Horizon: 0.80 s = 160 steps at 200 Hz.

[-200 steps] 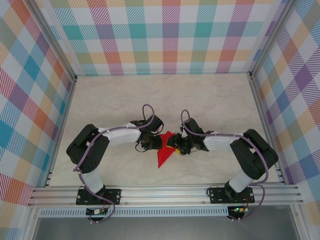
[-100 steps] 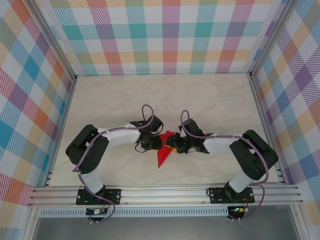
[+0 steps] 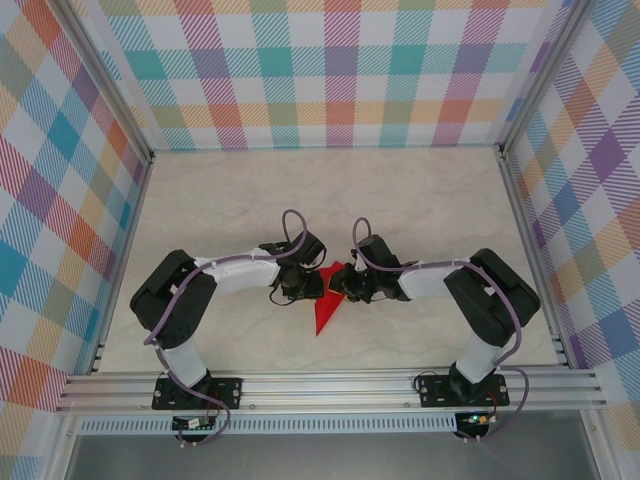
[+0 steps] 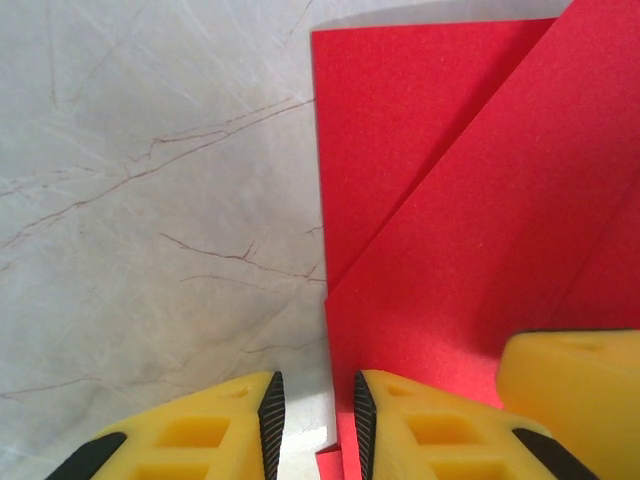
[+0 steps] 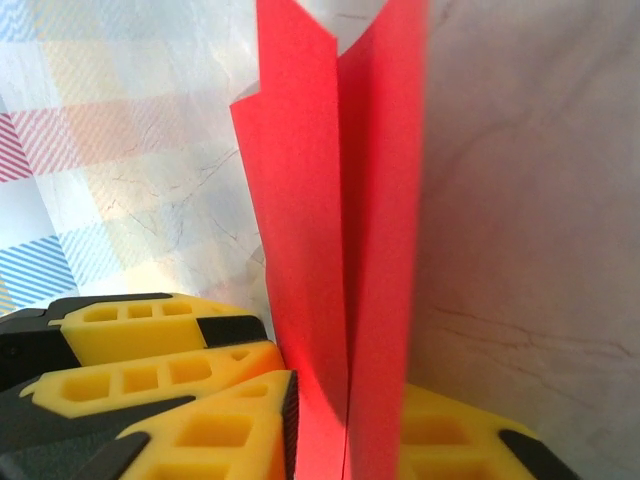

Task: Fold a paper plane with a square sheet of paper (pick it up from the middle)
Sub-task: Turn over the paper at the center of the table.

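Note:
The square sheet of paper (image 3: pixel 324 305) is bright red and folded into a pointed shape, its tip toward the near edge, at the table's middle. My left gripper (image 3: pixel 305 287) sits low at its left edge. In the left wrist view, the left gripper (image 4: pixel 312 388) is open by a narrow gap. The paper's (image 4: pixel 450 220) edge runs under that gap, and one finger (image 4: pixel 430 425) rests over the paper. My right gripper (image 3: pixel 346 287) is at the paper's right side. In the right wrist view, the right gripper (image 5: pixel 348 388) is closing on upright folded layers of the paper (image 5: pixel 335 220).
The marble table (image 3: pixel 420 200) is bare on all sides of the paper. Plaid walls and aluminium rails (image 3: pixel 330 385) enclose it. The right gripper's yellow finger (image 4: pixel 575 385) crowds the left wrist view. The left gripper's fingers (image 5: pixel 130 335) lie close beside the right jaws.
My right gripper has slid left onto the paper and its jaws have narrowed around the raised layers. The left arm and its jaws have stayed put.

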Tool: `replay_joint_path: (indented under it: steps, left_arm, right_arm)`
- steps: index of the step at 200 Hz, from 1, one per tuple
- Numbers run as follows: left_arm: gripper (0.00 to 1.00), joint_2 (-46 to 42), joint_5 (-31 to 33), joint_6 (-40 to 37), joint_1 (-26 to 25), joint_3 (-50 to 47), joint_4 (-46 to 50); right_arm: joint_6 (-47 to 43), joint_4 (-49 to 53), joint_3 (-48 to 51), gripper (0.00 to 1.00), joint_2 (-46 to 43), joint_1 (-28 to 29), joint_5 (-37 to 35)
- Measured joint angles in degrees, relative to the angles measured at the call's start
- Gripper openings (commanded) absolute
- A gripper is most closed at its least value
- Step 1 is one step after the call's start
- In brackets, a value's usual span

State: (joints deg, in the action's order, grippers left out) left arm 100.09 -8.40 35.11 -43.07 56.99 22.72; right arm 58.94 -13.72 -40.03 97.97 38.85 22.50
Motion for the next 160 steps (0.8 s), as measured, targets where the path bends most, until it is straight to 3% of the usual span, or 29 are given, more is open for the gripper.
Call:
replay_joint_path:
  steps: [52, 86, 123, 160]
  left_arm:
    - [0.34, -3.0, 0.6, 1.2, -0.3, -3.0, -2.1]
    - [0.41, -12.7, 5.7, 2.8, -0.7, -7.1, -1.3]
    - [0.46, -27.0, 15.0, 5.4, -0.7, -11.1, 0.9]
    - [0.49, -37.4, 23.1, 9.3, -0.3, -17.6, 4.1]
  right_arm:
    - [-4.0, 3.2, -2.3, 0.08, 0.2, 0.0, 0.2]
    - [-10.0, 15.9, -6.8, 0.09, -5.0, 0.0, -4.5]
    - [-17.8, 38.9, -20.2, 0.11, -11.3, 0.9, -20.7]
    - [-20.0, 62.3, -35.3, 0.09, -7.0, 3.3, -40.7]
